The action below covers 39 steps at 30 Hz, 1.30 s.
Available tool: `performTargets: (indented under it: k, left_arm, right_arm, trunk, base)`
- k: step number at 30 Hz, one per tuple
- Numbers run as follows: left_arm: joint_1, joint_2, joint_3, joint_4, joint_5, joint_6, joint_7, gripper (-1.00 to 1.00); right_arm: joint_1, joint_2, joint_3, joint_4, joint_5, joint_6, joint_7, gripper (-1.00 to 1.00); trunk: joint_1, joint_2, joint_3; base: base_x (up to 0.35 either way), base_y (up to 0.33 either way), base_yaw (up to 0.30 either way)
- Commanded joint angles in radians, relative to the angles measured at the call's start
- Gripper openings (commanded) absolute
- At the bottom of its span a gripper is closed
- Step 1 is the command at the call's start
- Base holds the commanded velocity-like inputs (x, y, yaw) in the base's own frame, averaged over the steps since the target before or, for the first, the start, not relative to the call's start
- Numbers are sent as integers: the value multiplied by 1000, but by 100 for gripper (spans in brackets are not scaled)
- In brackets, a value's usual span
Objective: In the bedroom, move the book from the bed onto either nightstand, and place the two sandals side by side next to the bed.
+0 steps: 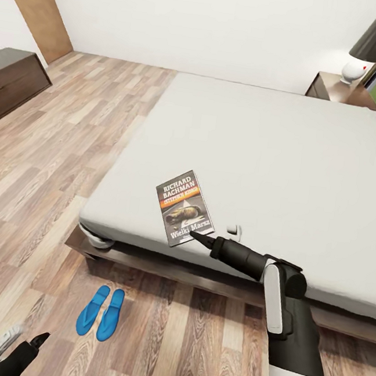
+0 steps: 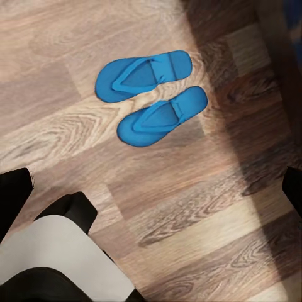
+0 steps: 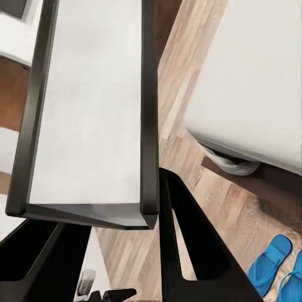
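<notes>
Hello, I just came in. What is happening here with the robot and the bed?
The robot's right gripper is shut on the book and holds it tilted above the bed near its foot corner. The nightstand with the lamp stands at the far side, so the book is not there yet. The two sandals already lie side by side on the floor next to the bed. The left gripper hangs low, holding nothing.

One book (image 1: 184, 208) was counted at the centre of the head view, on one bed (image 1: 308, 155). Two sandals (image 1: 100, 312) were seen at the lower left. One nightstand (image 1: 331, 87) and one lamp (image 1: 370, 48) were counted at the upper right, one dark cabinet (image 1: 13, 80) at the left edge.
</notes>
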Motion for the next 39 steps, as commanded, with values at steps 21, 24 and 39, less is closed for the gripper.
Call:
performTargets:
  k: [21,24,39]
  left_arm:
    - [-1,0,0,7,11,1,8,100]
    - [-3,0,0,11,11,1,7,100]
    - [-5,1,0,20,12,0,6,100]
  right_arm:
    - [-1,1,32,-19,-2,21,7,-100]
    - [-1,1,38,-24,-3,23,7,-100]
    - [1,1,89,-30,-2,33,7,-100]
  trunk:
    - [-81,147,79]
    - [-92,168,90]
    - [-150,273,149]
  base:
    - [0,0,262]
    - [0,0,263]
    - [0,0,254]
